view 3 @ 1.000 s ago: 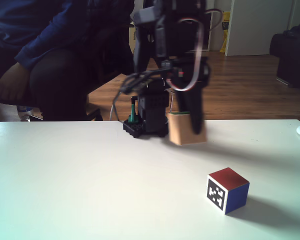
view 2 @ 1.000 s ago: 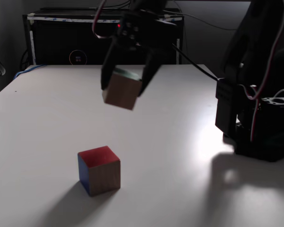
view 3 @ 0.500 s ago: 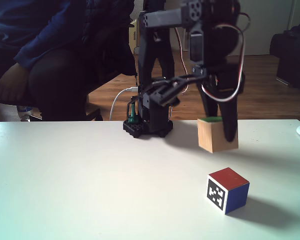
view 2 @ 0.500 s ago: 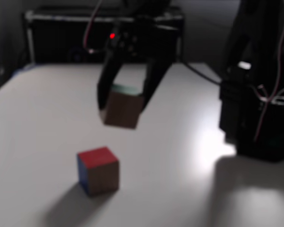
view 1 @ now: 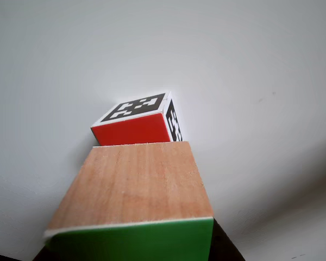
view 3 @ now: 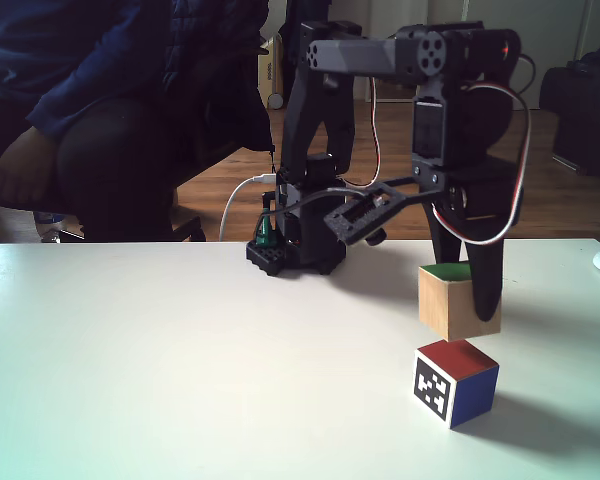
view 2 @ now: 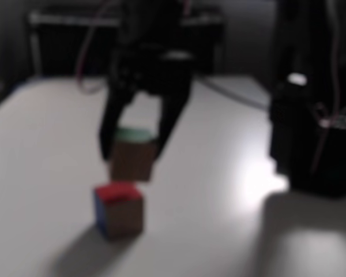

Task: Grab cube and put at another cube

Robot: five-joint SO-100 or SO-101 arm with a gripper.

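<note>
**Wooden cube carried over marker cube**

- Gripper: clenching the cube between its fingers, green face up; also seen, blurred, in a fixed view. Now standing lower and farther out from the arm base than half a second ago, having come across from its place high over the table a second ago.
- The cube: hanging in the jaws, clear of the table, directly above another cube. Looking close to touching the red top below it in a fixed view; whether a gap is remaining cannot be told. In the blurred fixed view, sitting just behind and above the red-topped cube. Half a second ago, hanging well above and to one side of it.
- The cube in the other view: wood face and green edge filling the lower frame, tight under the claw.
- Another cube in the other view: lying just beyond the held cube's far edge, marker patterns and red-orange side showing. Resting at the same table spot as in the earlier pictures, below the claw.
- Person's hand: resting behind the table, well apart from the claw, keeping its earlier pose.
</note>
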